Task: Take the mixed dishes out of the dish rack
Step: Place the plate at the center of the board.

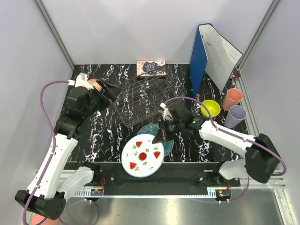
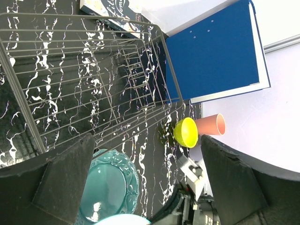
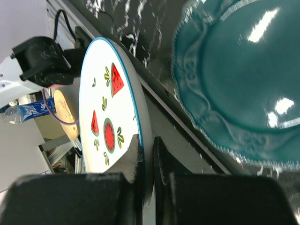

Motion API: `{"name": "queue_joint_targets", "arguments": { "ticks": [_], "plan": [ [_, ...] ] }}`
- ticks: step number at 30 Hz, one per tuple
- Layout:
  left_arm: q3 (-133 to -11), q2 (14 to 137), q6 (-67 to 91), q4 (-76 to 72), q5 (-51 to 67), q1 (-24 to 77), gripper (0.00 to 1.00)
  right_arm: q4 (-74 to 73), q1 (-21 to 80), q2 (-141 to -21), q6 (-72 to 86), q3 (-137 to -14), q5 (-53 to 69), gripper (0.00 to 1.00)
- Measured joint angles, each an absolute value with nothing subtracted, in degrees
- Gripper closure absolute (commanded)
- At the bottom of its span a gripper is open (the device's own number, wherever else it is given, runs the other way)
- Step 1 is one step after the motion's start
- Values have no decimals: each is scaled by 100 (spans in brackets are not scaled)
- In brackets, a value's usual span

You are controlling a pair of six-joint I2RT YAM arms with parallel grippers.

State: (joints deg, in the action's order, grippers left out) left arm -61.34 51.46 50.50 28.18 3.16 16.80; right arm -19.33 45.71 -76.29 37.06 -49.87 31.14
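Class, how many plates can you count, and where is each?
2. The watermelon plate, gripped by the right gripper at the table's near edge; the teal plate, flat on the table behind it. More might be hidden.

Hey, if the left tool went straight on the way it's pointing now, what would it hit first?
Most likely the dish rack, at its near wire side. The open left tool faces it, though depth is unclear.

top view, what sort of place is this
Probably a lab robot cell, not a kitchen: two arms bolted to a marbled table, plain panel walls, a dish rack near a blue binder.
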Motion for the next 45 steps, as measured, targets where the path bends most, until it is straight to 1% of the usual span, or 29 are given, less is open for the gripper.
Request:
{"name": "queue_joint_targets", "arguments": {
  "ticks": [6,14,17,29,45],
  "plan": [
    [-6132,5146,5054,2871,320,1680,1,-1264,4687,-8597,3710,-5553,3164,100],
    [-6018,5142,5054,2902,322,1693,1,-705,4753,-10001,3699,-6458,3413,100],
    [-5986,5142,5054,2912,322,1719,1,-626,4781,-10335,3699,-6654,3430,100],
    [-5898,5133,5054,2915,318,1767,1,-167,4853,-11072,3782,-7124,3573,100],
    [-5839,4945,5054,3030,292,1776,1,436,5030,-12022,3863,-8090,3719,100]
  ]
}}
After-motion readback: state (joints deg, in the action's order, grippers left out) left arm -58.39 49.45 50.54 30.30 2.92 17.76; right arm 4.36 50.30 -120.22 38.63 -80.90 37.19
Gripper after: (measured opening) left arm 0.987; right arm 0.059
